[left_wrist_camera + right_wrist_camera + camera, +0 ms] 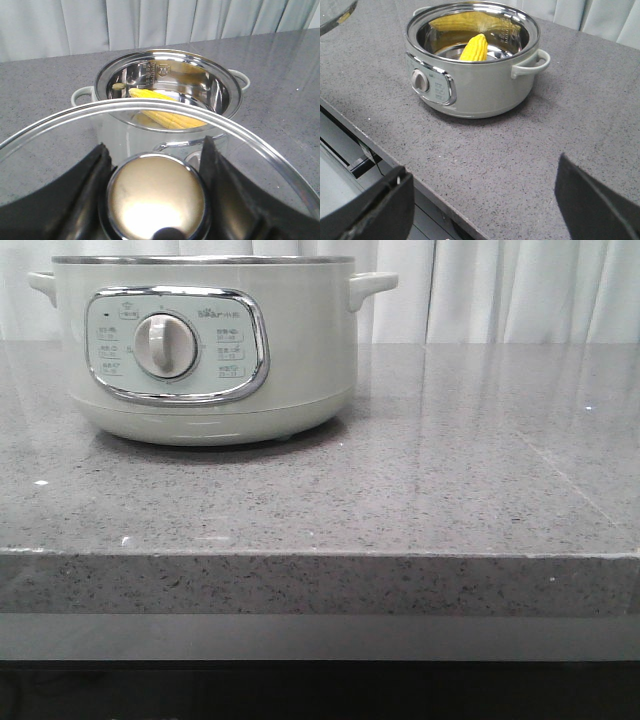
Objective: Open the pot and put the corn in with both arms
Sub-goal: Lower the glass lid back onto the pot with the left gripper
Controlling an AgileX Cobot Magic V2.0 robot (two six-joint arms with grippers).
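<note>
1. So, the pot (205, 345) is a big round cooker with a smooth, pale grey-green body, a thin steel rim and two stubby looped side handles. On its front is a chrome-framed panel (178, 344) with rounded corners and a round, cream-coloured dial (164, 346) in the middle.
2. It sits on a speckled grey stone countertop (430, 480), polished enough to catch reflections of the pleated white curtain (520, 290) behind. In the front view the pot is on the left part of the counter, towards the back.
3. Inside, the pot is shiny mirror steel. The corn (474, 48) is in there: a bright yellow cob with bumpy kernel rows and a tapered tip, leaning against the inner wall. The second yellow shape on the far wall looks like its reflection.
4. The left gripper (156, 195) has its black fingers closed on either side of a round, shiny metal knob (156, 197), which belongs to a clear glass lid (65, 145) with a thin rim. The lid is off the pot, with the open pot showing beyond and through it.
5. The right gripper (482, 200) is spread wide with nothing between its black fingers, out over the counter near its front edge, well apart from the pot.
</note>
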